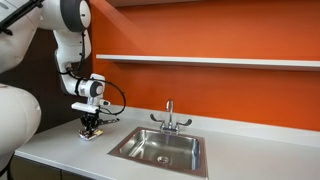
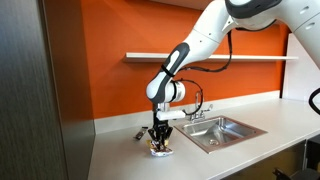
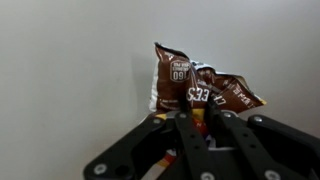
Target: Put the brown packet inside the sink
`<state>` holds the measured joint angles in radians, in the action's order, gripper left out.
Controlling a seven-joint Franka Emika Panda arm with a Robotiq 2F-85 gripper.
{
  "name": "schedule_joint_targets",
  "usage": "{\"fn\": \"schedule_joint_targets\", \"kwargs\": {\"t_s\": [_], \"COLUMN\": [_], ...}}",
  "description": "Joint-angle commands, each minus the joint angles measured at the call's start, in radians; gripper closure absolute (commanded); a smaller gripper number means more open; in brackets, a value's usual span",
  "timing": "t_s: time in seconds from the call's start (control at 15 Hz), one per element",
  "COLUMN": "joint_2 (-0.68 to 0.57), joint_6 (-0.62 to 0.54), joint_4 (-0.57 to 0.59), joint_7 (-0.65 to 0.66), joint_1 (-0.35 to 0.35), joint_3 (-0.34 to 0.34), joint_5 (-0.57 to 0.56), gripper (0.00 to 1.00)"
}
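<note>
The brown packet (image 3: 200, 85) is a crumpled brown wrapper with white lettering and red and yellow edges, lying on the grey countertop. My gripper (image 3: 200, 118) is right down on it, its black fingers closing on the packet's near edge. In both exterior views the gripper (image 1: 91, 126) (image 2: 160, 145) stands vertically on the counter with the packet (image 1: 91, 133) (image 2: 160, 152) under its tips, to the side of the sink (image 1: 160, 149) (image 2: 222, 131). The stainless sink has a chrome faucet (image 1: 170, 117) at its rear edge.
An orange wall with a white shelf (image 1: 200, 61) runs behind the counter. A small flat dark object (image 2: 137, 134) lies on the counter near the gripper. A tall dark cabinet side (image 2: 40, 90) stands at the counter's end.
</note>
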<state>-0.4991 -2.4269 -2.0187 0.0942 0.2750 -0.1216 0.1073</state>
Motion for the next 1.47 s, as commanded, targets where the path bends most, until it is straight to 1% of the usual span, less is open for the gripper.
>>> {"fn": "schedule_joint_targets", "kwargs": {"t_s": [0.0,0.13,0.2,0.67,1.07,1.4], "joint_2": [-0.005,-0.002,0.000,0.030,0.107,0.197], "joint_6": [0.018,0.017,0.018,0.037,0.059,0.083], "joint_4": [0.013,0.012,0.012,0.009,-0.011,-0.049], "joint_7": [0.033,0.035,0.035,0.063,0.097,0.124], "joint_1": [-0.005,-0.005,-0.005,0.005,0.017,0.018], "joint_3": [0.000,-0.001,-0.001,0.001,-0.003,-0.009], "joint_5": [-0.035,-0.033,-0.032,-0.037,-0.059,-0.067], "gripper": [1.00,0.98,1.00,0.99,0.99,0.99]}}
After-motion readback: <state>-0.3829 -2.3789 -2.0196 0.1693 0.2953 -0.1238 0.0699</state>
